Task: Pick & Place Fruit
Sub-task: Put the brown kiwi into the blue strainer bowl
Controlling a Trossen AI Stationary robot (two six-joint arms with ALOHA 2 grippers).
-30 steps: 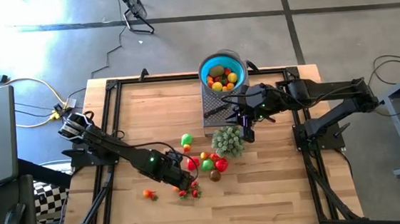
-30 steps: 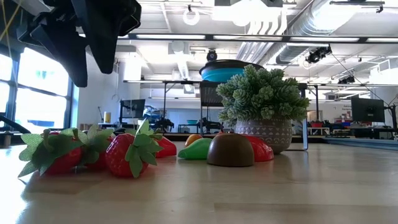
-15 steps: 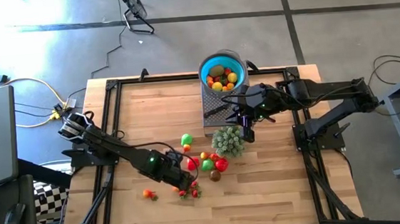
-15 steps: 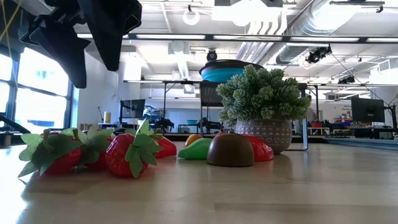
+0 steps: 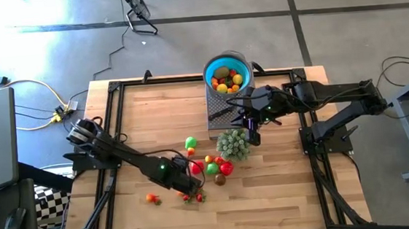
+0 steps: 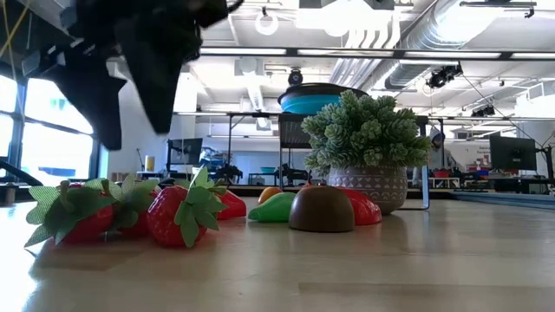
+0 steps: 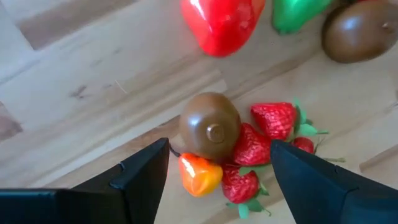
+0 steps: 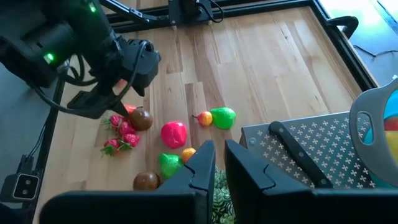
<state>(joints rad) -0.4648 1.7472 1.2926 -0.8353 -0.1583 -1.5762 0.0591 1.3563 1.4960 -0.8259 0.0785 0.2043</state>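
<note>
Above the bench: left tool (image 7: 217, 165) was lowered over brown fruit (image 7: 210, 126); fingers spread wider, nothing held
Right tool (image 8: 219, 163): closed, empty; parked beside blue bowl (image 5: 226, 61)
Meaning: grasp was prepared

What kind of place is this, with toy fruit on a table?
Probably a robotics lab or workshop: two dark robot arms work at a wooden table, exposed ducts run overhead, and desks with monitors stand behind.

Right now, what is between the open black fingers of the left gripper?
In the left wrist view, the left gripper frames a round brown toy fruit, a small orange fruit and red strawberries.
</note>
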